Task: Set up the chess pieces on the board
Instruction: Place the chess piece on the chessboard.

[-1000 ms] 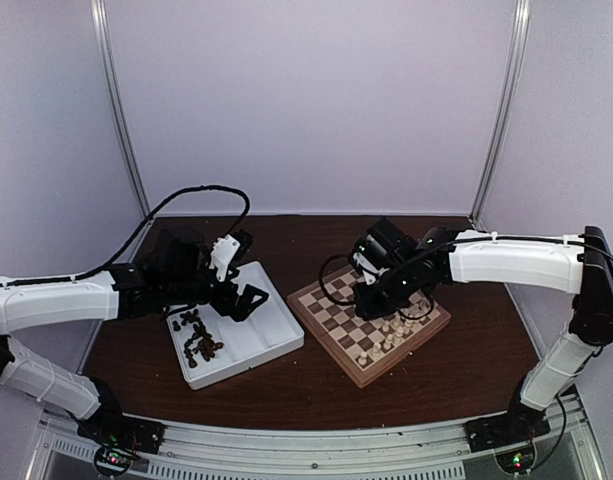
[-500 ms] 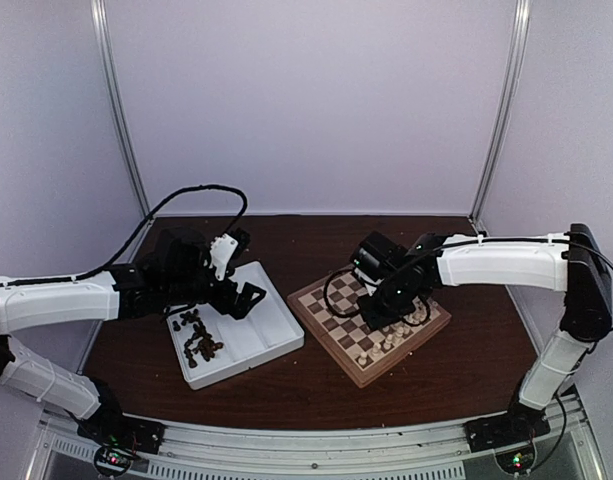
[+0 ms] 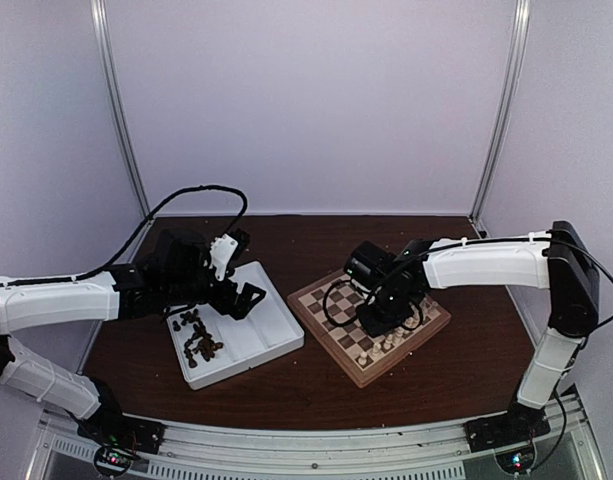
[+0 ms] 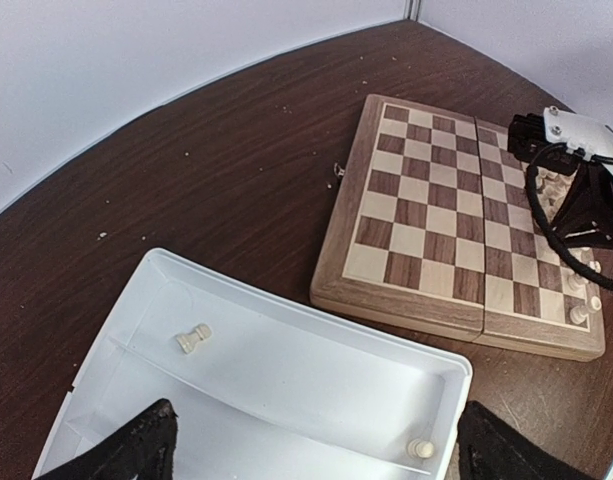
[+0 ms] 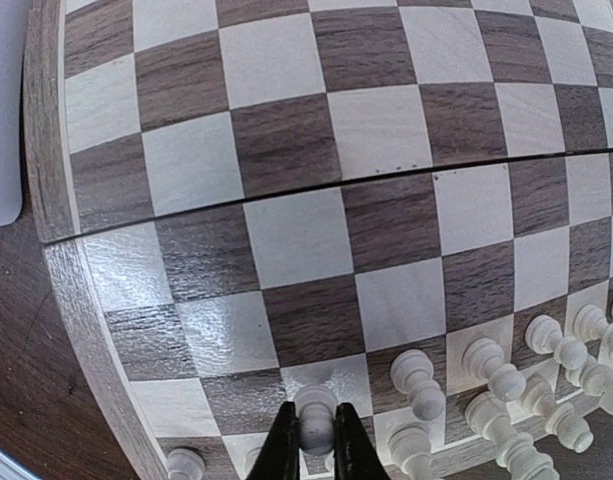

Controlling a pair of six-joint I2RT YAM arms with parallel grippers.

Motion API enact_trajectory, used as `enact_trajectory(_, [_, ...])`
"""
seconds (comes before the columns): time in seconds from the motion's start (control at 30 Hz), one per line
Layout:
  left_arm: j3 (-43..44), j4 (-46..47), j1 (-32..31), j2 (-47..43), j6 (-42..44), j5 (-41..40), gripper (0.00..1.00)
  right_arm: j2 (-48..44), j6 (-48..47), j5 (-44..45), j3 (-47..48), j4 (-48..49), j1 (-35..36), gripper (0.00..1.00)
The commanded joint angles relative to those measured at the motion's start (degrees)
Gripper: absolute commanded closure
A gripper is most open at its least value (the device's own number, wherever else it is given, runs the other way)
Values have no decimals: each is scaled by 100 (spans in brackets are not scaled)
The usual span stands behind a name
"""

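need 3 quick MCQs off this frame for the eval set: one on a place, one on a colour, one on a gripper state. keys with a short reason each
1. Where do the dark brown pieces lie?
A. in the white tray
B. on the bare table
C. in a cup

2. What colour is the piece held by the right gripper?
A. dark brown
B. cream-white
C. red

3. How is the left gripper?
A. shut on a piece
B. shut on nothing
C. open

Key:
1 A: the top view shows them heaped in one compartment of the tray.
2 B: the right wrist view shows a pale piece pinched, with the board behind it.
3 C: its jaws stand wide apart over the tray.
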Motion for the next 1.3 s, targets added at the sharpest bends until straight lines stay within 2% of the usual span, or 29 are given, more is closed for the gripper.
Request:
enact_trajectory(0.0, [44,173,-23,-82,11,-48,2,102,-114,212,216,-133,-27,95])
enact_trajectory(0.33, [55,170,-23,-76,10,-24,2,220,-144,250,225,-195,-56,93])
enact_trajectory(0.9, [98,168,-23,-39,35,134,3,221,-134,209,276,-245,-104,79])
enact_trajectory(1.03, [101,171,-23,-15,45,171,3,216,-144,213,289,-282,-106,79])
enact_trajectory(1.27, [107,181,-23,22,39,226,3,187,-126,238,273,-308,-113,87])
